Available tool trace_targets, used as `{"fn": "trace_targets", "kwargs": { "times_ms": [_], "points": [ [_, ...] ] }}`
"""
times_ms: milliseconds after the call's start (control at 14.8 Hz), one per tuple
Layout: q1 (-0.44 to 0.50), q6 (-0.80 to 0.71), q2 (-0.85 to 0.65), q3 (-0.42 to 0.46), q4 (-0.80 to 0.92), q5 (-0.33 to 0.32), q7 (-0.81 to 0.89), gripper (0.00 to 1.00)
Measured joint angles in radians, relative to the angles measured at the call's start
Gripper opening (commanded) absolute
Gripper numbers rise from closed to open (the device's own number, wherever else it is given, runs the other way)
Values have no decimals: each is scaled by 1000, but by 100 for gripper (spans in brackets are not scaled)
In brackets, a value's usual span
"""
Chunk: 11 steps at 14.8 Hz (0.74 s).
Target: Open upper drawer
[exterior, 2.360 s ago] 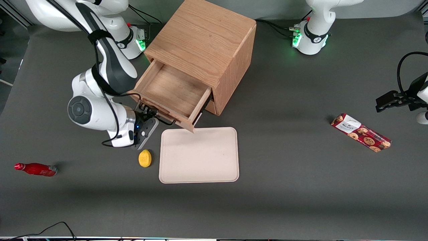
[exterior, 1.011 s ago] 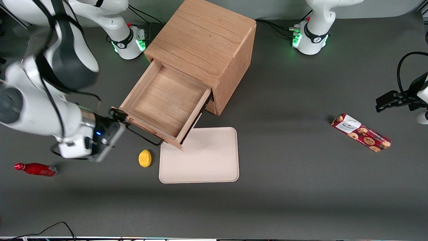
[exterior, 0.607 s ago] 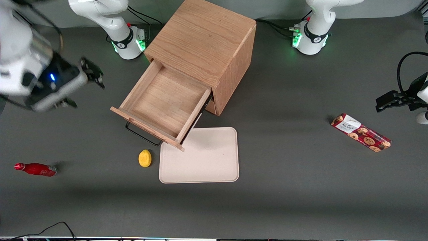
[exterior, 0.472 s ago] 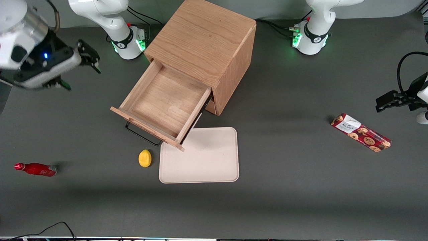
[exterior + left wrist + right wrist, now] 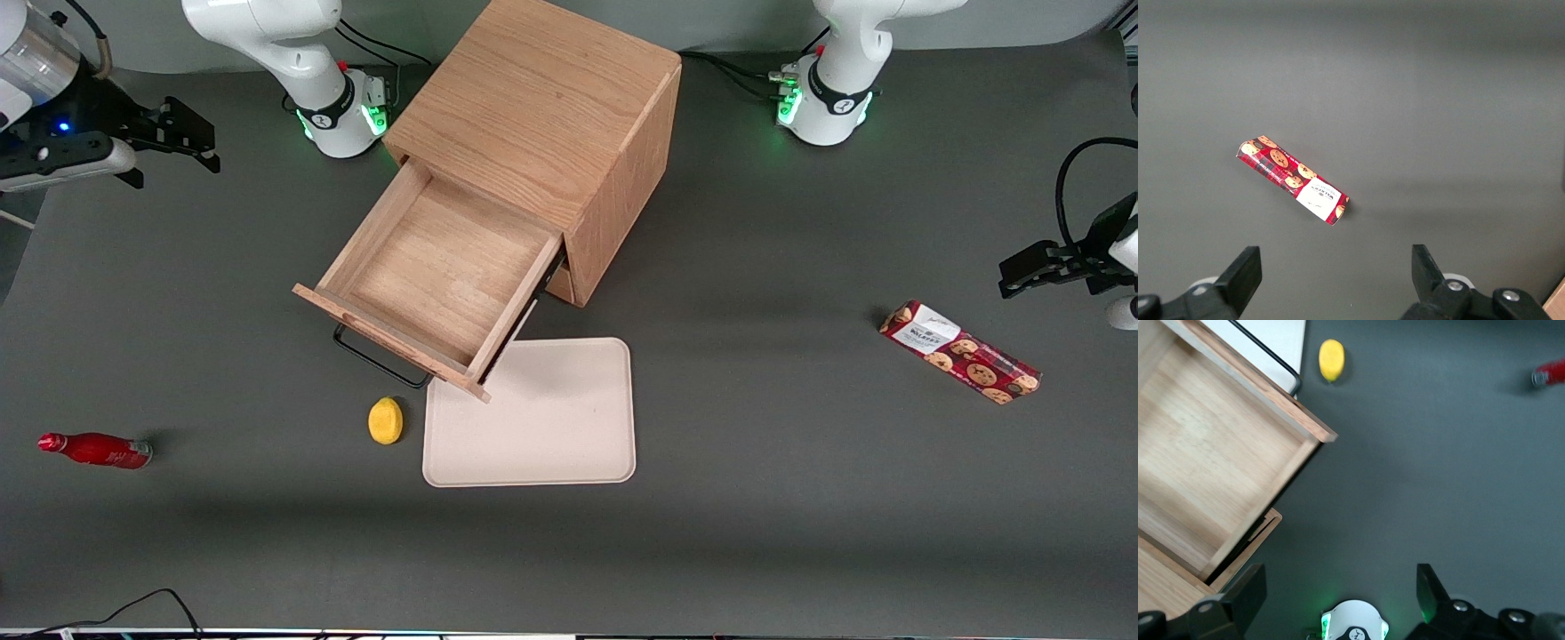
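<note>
The upper drawer (image 5: 433,283) of the light wooden cabinet (image 5: 544,98) stands pulled far out, its shallow box empty. Its thin black bar handle (image 5: 378,360) sticks out from the front panel, toward the front camera. The drawer also shows in the right wrist view (image 5: 1211,447), with the handle (image 5: 1265,350). The lower drawer is hidden beneath it. My right gripper (image 5: 173,149) is open and empty, raised high above the table at the working arm's end, well away from the drawer; in the right wrist view the gripper (image 5: 1338,597) holds nothing.
A beige tray (image 5: 530,412) lies on the table under the drawer's front corner. A yellow lemon (image 5: 385,420) sits beside the tray. A red bottle (image 5: 93,449) lies toward the working arm's end. A red cookie box (image 5: 958,352) lies toward the parked arm's end.
My gripper pulled the drawer farther out by the handle, let go, then lifted up and away toward the working arm's end. The drawer has stayed open.
</note>
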Motion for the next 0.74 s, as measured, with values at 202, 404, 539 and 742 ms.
{"fn": "trace_targets", "kwargs": {
  "times_ms": [202,404,539,742],
  "points": [
    [0,15,8,-18,-5,-23,5,100],
    [0,35,27,-25,-4,-36,39,100],
    [2,58,23,-25,-2,-36,145,100],
    [3,65,21,-26,3,-36,205,100]
  ]
}}
